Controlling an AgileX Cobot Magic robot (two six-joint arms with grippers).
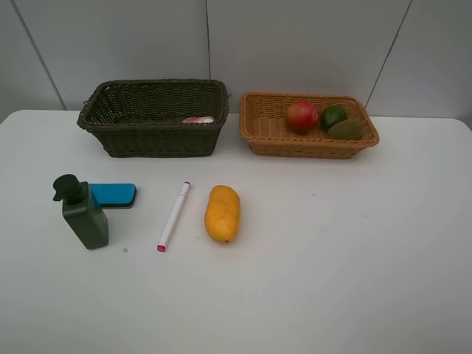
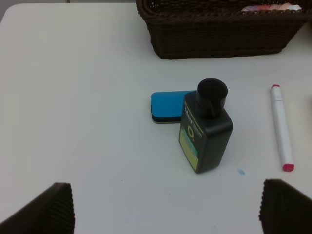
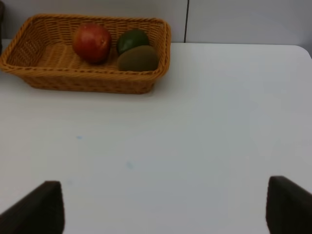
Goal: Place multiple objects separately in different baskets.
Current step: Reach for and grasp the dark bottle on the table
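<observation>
Left wrist: hovering with left pincer spread, empty; dark green pump bottle straight ahead. Sorting partway. Next: lower, straddle, pinch, carry toward dark basket beyond.

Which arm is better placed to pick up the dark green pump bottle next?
The left looks better placed. The dark green pump bottle stands on the left side of the table, and the open left gripper faces it directly. The right gripper faces only the orange-tan basket, away from the bottle.
</observation>
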